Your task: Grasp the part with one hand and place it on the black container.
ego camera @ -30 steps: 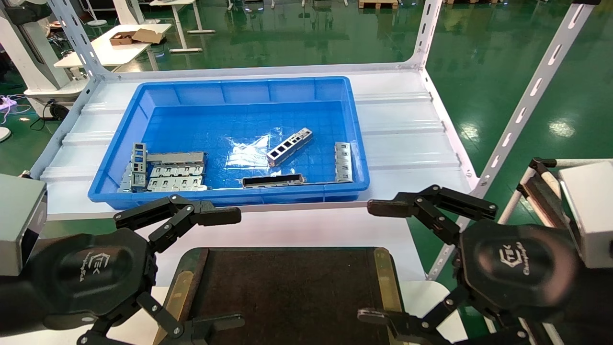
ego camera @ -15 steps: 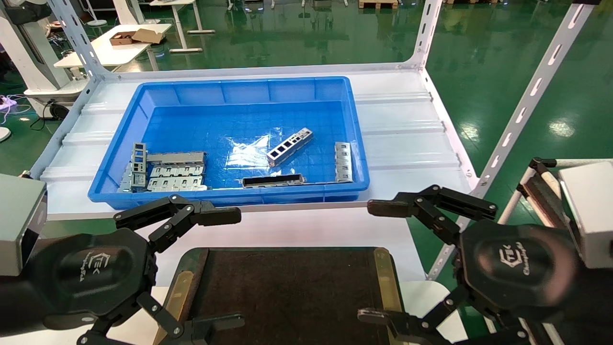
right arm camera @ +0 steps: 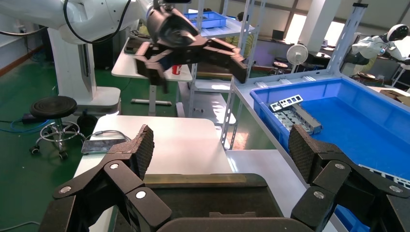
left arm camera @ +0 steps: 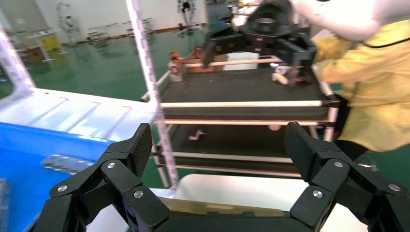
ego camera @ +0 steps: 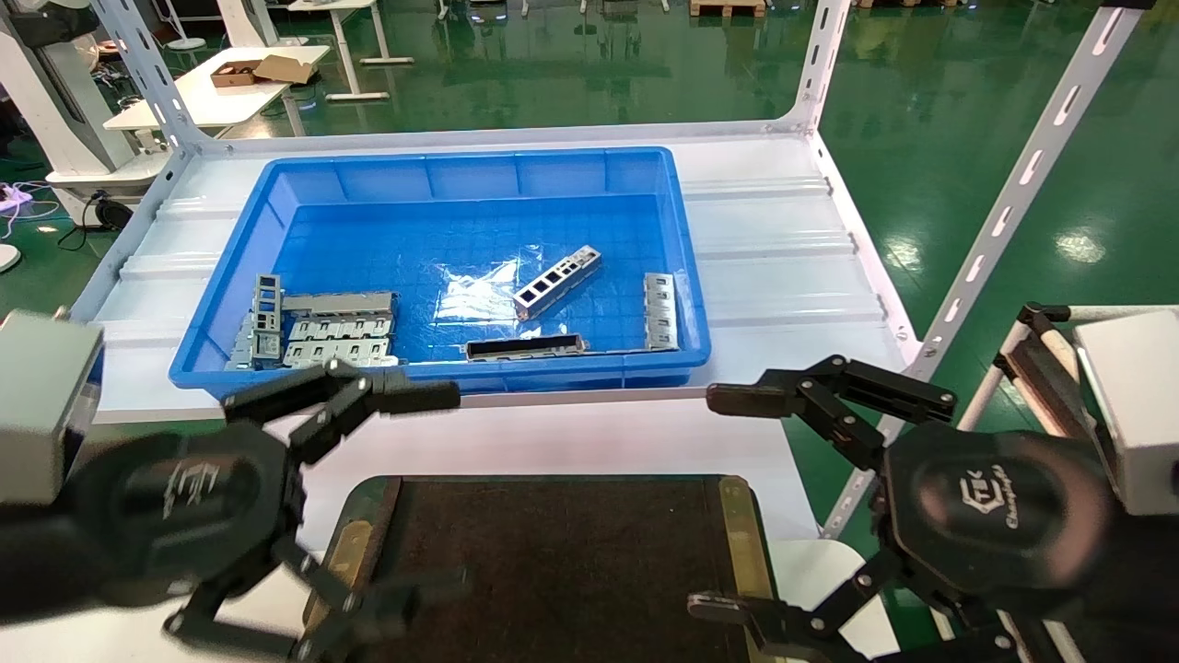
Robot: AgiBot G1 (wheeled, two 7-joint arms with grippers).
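Both grippers released: left gripper [ego camera: 419, 488] lower left, right gripper [ego camera: 728, 502] lower right, flanking the container [ego camera: 553, 562]. Part [ego camera: 557, 282] lies mid-bin [ego camera: 276, 193].

The head camera is looking down over the deep blue plastic bin [ego camera: 442, 267]; both wrist cameras see only part of it, at the side of their views.

Place: a factory or robotics workshop floor
Floor: glossy green floor [ego camera: 589, 64] reflecting the lights
Furniture: white slotted-steel shelving rack [ego camera: 1022, 184], white work tables [ego camera: 212, 92], a rolling stool [right arm camera: 51, 107]
Stock: blue plastic bin [ego camera: 442, 175] holding stamped metal parts [ego camera: 322, 327]
Machines: other white robots [right arm camera: 96, 14]
People: a worker in a yellow jacket [left arm camera: 367, 96]
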